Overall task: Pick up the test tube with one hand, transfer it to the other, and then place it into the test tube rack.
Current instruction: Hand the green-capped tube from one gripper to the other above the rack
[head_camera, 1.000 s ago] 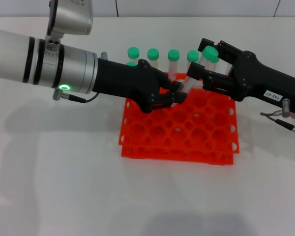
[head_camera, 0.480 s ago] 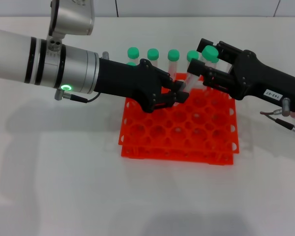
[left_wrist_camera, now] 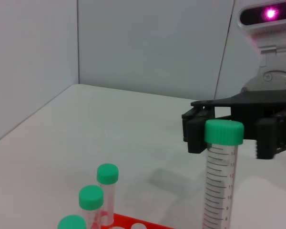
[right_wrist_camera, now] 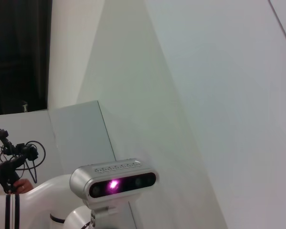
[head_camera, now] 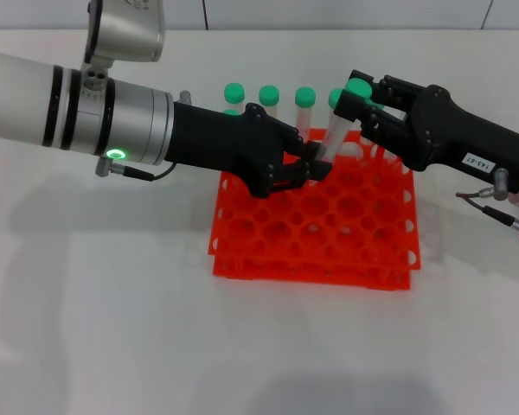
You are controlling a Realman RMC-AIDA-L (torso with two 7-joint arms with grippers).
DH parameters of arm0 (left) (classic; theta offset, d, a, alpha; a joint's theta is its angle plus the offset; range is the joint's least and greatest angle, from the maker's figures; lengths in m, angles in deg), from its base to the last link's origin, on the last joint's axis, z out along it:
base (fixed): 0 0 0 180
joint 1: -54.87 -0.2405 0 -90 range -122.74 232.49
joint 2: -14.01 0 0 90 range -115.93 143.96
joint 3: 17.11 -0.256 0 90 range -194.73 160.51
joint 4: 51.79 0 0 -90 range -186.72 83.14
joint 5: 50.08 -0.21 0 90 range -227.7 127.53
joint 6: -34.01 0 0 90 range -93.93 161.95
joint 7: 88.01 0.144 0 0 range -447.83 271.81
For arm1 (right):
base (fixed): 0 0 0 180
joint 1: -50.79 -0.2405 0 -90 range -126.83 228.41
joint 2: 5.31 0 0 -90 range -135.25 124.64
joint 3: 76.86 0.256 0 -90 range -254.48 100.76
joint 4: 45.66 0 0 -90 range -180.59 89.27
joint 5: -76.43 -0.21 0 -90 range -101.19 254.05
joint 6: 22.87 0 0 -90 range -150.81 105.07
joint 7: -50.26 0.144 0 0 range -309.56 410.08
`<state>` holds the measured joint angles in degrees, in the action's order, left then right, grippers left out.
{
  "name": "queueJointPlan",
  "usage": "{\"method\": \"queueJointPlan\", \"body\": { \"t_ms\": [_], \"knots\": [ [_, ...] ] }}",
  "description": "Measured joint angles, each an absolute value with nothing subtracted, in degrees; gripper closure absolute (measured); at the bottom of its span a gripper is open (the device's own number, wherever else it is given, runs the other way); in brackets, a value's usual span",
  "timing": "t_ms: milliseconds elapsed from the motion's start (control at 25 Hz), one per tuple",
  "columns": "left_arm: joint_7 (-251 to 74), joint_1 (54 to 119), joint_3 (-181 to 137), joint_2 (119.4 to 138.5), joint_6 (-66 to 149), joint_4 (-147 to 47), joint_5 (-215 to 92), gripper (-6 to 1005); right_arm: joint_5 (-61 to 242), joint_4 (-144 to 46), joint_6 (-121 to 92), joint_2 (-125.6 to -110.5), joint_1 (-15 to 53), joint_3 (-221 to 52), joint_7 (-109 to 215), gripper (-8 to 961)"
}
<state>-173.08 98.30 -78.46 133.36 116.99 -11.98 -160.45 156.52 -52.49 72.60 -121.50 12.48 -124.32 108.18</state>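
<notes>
My left gripper (head_camera: 318, 161), black and unlabelled on the silver arm with the green ring, is shut on the lower end of the test tube (head_camera: 336, 130). It holds the tube tilted above the back of the orange-red rack (head_camera: 329, 246). The tube's green cap (head_camera: 358, 89) points up to the right. My right gripper (head_camera: 353, 100), black with a white label, is open, with a finger on either side of the tube's upper part. The left wrist view shows the tube (left_wrist_camera: 220, 186) upright, with the right gripper (left_wrist_camera: 232, 140) half open just behind its cap.
Several more green-capped tubes (head_camera: 269, 94) stand in the rack's back row and also show in the left wrist view (left_wrist_camera: 107, 174). The rack lies on a white table (head_camera: 112, 328). The right wrist view shows mostly a wall and a camera (right_wrist_camera: 115, 181) on a white arm.
My right gripper has moved left and slightly up, partly closing its fingers around the tube's capped end. The left gripper has stayed almost still with the tube.
</notes>
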Motion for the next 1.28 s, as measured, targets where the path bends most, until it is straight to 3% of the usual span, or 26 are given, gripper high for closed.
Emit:
{"method": "queueJointPlan", "body": {
  "t_ms": [640,1200,1280],
  "knots": [
    [-173.5,98.2,-80.1,133.44,116.9,-12.0,-159.8,716,156.5,-52.4,71.4,-121.50,12.7,-124.1,108.3,689],
    [-183.5,98.2,-80.1,133.13,116.5,-9.4,-160.7,706,156.5,-52.4,71.4,-121.49,12.9,-124.3,108.4,680],
    [-185.0,98.0,-80.2,133.22,117.0,-8.0,-161.4,624,156.5,-52.4,71.4,-121.49,13.0,-124.2,108.4,679]
  ]
}}
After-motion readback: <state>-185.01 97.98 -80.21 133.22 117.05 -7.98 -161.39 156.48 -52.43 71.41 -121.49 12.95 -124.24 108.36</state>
